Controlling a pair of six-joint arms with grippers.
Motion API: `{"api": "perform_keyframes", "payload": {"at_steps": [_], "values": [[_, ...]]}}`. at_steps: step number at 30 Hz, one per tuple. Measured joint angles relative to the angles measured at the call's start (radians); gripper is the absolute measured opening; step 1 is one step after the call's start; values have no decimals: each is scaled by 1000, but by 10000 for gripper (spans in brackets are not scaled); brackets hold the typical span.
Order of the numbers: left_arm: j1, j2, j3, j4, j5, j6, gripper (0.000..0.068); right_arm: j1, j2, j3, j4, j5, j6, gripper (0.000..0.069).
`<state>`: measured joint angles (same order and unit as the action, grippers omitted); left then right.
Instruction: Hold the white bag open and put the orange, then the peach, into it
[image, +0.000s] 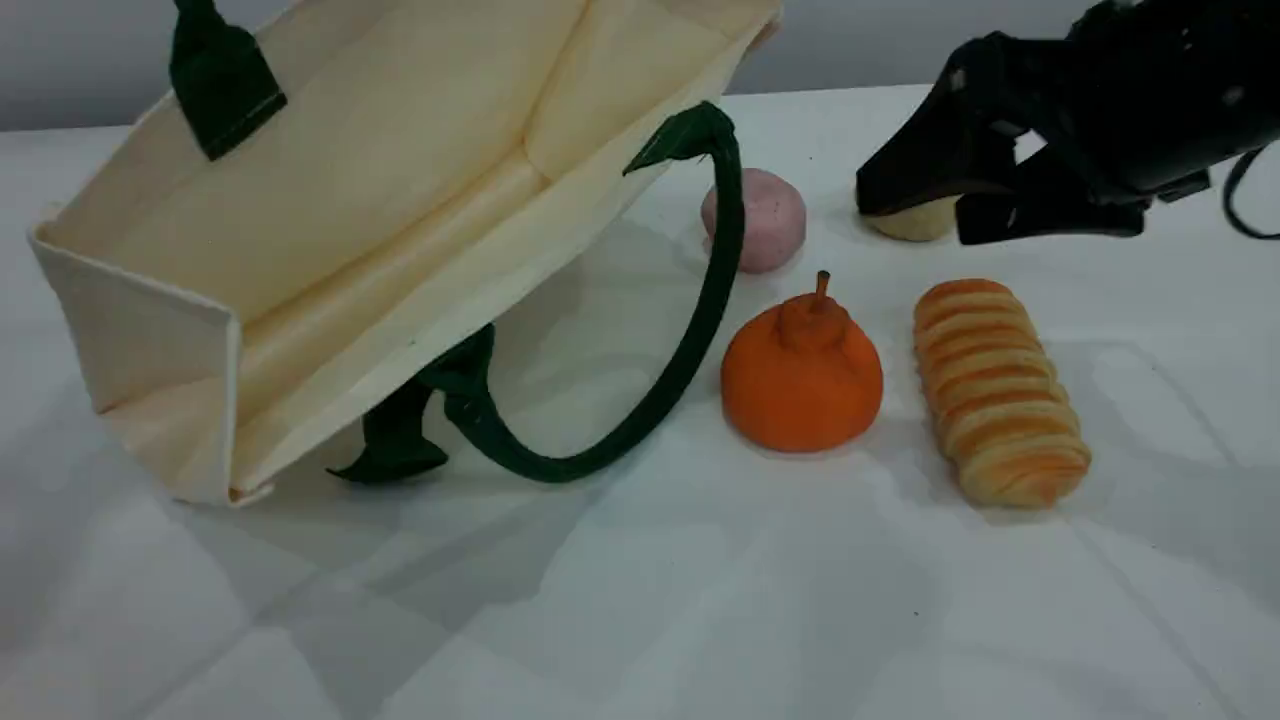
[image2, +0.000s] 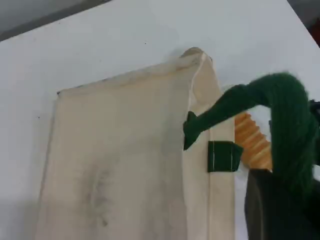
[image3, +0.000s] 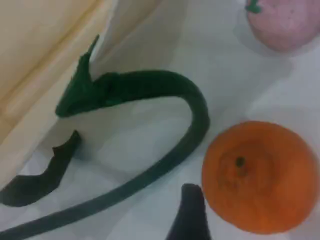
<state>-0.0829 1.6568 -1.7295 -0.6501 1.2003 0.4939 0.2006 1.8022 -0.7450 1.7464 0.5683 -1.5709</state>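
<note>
White bag (image: 330, 200) tipped open.
Left gripper (image2: 275, 205) clamped on its green handle (image2: 287, 105); right gripper (image: 915, 212) spread wide, holding nothing; orange (image: 800, 385), peach (image: 768, 218) on table (image: 640, 600).

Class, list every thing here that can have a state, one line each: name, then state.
white bag, lifted by one handle, tilted, mouth open, nothing seen inside.
orange, on the table outside the bag, stem up.
peach, on the table outside the bag.
bread loaf, lying on the table.
left tool, shut on the bag's handle.
right tool, open.
</note>
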Motion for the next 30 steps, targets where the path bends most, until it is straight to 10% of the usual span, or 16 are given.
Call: {"api": "perform_keyframes", "payload": {"at_steps": [30], "values": [[1,0,0,30,2,-6,83,130,223,-172,2,-176,1,545]]}}
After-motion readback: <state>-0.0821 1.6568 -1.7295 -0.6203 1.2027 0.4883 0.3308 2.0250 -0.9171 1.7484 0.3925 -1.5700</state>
